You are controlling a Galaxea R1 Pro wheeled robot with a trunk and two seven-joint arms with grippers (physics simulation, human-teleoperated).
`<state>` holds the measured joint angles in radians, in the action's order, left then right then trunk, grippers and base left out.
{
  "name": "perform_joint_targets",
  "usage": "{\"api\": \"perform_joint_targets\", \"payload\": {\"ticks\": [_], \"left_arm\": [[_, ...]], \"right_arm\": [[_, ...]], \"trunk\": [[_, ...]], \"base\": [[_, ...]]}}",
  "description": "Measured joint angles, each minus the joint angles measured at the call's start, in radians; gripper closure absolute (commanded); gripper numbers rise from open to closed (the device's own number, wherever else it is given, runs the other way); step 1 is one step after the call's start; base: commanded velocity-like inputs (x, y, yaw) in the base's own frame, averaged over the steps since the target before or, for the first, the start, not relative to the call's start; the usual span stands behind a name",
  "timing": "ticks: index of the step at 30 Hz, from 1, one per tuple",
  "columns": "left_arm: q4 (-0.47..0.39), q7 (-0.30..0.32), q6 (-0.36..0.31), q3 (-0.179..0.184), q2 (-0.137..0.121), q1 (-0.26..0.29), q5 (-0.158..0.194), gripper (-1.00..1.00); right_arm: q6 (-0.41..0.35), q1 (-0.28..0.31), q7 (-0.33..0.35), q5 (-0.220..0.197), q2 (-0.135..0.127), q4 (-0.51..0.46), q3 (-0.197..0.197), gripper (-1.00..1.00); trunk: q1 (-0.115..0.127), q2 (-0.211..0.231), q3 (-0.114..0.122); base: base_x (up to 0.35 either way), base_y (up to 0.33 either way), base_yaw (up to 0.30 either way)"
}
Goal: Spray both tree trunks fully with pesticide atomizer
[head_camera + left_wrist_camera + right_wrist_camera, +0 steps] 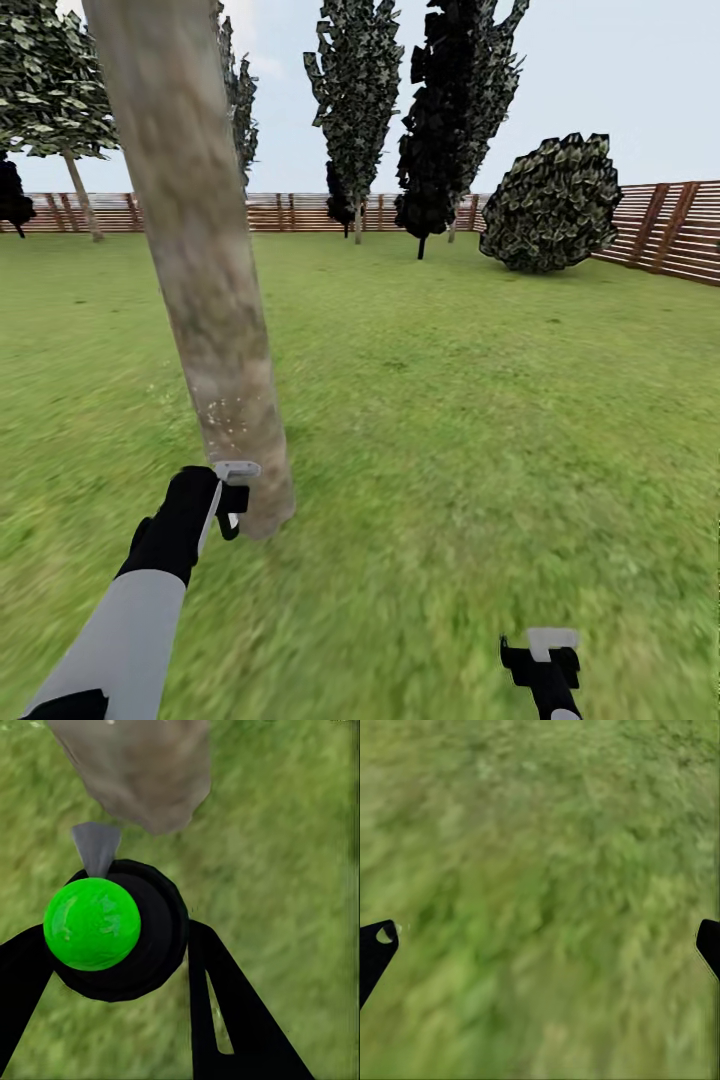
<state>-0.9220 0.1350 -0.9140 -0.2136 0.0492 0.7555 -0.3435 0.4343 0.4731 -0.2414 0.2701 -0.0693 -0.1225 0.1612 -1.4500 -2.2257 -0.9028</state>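
The pesticide atomizer (120,930) is off the ground and in the left gripper (112,945): in the left wrist view a round black body with a bright green disc on it sits between the two black fingers (225,1012), which close against its sides. A small grey nozzle-like piece on it points at the base of the tree trunk (142,765) just beyond. The pick-up stage is judged complete.

In the head view the left gripper (232,495) is held low, just beside the foot of the nearest trunk (200,270), the forearm reaching forward and up from the lower left corner of the lawn (450,400). A scatter of whitish specks (225,412) shows on the bark directly above the gripper; these are judged to be pesticide. They mark a small patch only; the trunk above it reads as bare mottled bark, so coverage of this tree is judged at an early stage.

The right gripper (545,660) hangs low over the grass at the lower right, fingers spread wide with nothing between them, as the right wrist view confirms.

Further off, a second pale-trunked tree (80,190) stands near the wooden fence (660,230) at the far left. No specks can be made out on it at this range; it is judged outstanding.
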Motion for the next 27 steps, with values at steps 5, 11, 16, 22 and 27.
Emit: {"api": "perform_joint_targets", "payload": {"ticks": [5,11,16,22,27], "left_arm": [[-0.001,-0.001,0.000,-0.001,-0.001,0.000,-0.002,1.00],[-0.002,-0.001,-0.002,-0.002,-0.002,0.000,-0.002,1.00],[-0.002,-0.001,-0.001,-0.001,-0.001,0.000,-0.001,1.00],[-0.002,-0.001,-0.002,-0.001,0.001,0.000,-0.001,1.00],[-0.001,-0.001,-0.001,-0.002,0.000,-0.001,-0.002,1.00]], "right_arm": [[0.000,0.000,0.000,0.000,0.000,0.000,0.000,-1.00],[0.000,0.000,0.000,0.000,0.000,0.000,0.000,-1.00],[0.000,0.000,0.000,0.000,0.000,0.000,0.000,-1.00],[0.000,0.000,0.000,0.000,0.000,0.000,0.000,-1.00],[0.000,0.000,0.000,0.000,0.000,0.000,-0.001,-1.00]], "trunk": [[0.000,0.000,0.000],[0.000,0.000,0.000],[0.000,0.000,0.000],[0.000,0.000,0.000],[0.000,0.000,0.000]], "base": [[0.086,-0.273,0.005],[0.084,-0.274,0.223],[0.129,-0.273,0.276],[0.189,-0.265,0.277],[0.186,-0.265,0.277]]}}
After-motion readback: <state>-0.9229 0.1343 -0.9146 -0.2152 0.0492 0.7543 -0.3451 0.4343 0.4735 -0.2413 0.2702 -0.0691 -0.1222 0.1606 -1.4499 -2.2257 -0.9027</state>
